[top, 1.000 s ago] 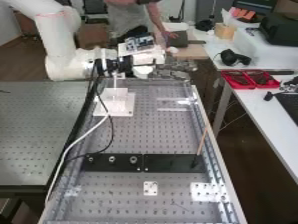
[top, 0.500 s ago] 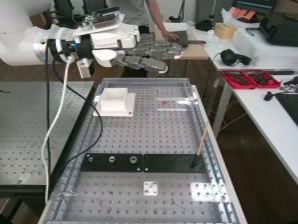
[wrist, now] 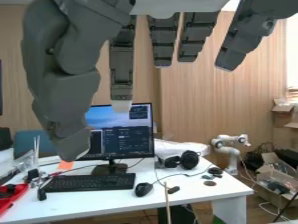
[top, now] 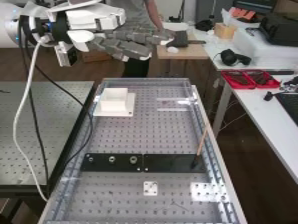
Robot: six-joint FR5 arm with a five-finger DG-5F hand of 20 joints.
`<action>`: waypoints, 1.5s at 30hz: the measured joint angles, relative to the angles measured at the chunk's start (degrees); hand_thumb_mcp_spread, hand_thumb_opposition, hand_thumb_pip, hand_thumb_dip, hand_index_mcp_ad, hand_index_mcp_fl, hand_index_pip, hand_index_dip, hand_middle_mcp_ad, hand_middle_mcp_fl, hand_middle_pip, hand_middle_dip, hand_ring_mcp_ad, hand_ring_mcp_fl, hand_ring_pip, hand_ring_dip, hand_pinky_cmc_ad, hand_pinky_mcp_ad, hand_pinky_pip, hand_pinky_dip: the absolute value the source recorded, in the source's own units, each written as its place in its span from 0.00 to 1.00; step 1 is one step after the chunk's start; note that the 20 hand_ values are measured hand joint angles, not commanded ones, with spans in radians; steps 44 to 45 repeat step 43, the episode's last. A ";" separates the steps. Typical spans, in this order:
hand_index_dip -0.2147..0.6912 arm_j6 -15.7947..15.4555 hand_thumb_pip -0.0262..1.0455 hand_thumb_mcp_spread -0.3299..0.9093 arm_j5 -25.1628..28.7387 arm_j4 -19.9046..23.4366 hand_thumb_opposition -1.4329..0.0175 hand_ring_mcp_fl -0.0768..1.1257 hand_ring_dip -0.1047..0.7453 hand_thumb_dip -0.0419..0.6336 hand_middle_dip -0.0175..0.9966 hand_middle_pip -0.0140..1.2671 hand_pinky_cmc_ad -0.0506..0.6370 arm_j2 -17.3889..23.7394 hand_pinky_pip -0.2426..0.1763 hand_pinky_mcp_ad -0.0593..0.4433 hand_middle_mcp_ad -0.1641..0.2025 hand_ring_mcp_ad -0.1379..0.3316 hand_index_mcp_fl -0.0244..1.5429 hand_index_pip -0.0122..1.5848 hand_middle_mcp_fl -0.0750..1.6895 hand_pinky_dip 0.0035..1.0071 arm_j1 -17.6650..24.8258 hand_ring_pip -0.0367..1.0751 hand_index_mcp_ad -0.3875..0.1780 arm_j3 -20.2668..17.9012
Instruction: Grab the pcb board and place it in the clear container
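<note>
Lying toward the far right of the table's (top: 166,135) perforated surface, a clear piece with pale edges (top: 174,104) can be made out, possibly the clear container; which item is the pcb board cannot be told. To its left, a white block (top: 114,98) is carried by a flat white base (top: 125,111). Nearer, two black plates are set side by side across the table: three round fittings are borne by the left one (top: 100,167), and a thin stick (top: 201,141) is leaned upward at the right one (top: 159,165). Nearer again, two white perforated plates (top: 150,188) (top: 205,192) are placed apart. The hand (top: 126,46) is held high, beyond the table's far end, with its fingers (wrist: 122,60) extended and released. To the left, a perforated side table (top: 40,135) is placed. To the right, red trays (top: 269,86) are set on a white desk (top: 243,100). In the wrist view, a monitor (wrist: 133,145), a keyboard (wrist: 86,183), a mouse (wrist: 144,189) and headphones (wrist: 189,160) are seen on a white desk, with a small white arm (wrist: 233,155) and cardboard boxes (wrist: 273,172) beside it.
</note>
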 joint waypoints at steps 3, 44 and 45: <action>0.59 -0.32 0.35 0.68 -0.05 -0.60 0.43 0.07 0.17 0.42 0.17 0.12 0.59 0.08 0.43 0.58 0.68 0.46 0.10 0.62 0.04 0.18 0.26 0.11 0.42 0.16; 0.65 -1.57 0.34 0.68 -2.38 -0.94 0.45 0.07 0.17 0.41 0.17 0.12 0.60 0.97 0.43 0.60 0.68 0.46 0.14 0.33 0.04 0.18 1.42 0.11 0.43 0.63; 0.65 -1.57 0.34 0.68 -2.38 -0.94 0.45 0.07 0.17 0.41 0.17 0.12 0.60 0.97 0.43 0.60 0.68 0.46 0.14 0.33 0.04 0.18 1.42 0.11 0.43 0.63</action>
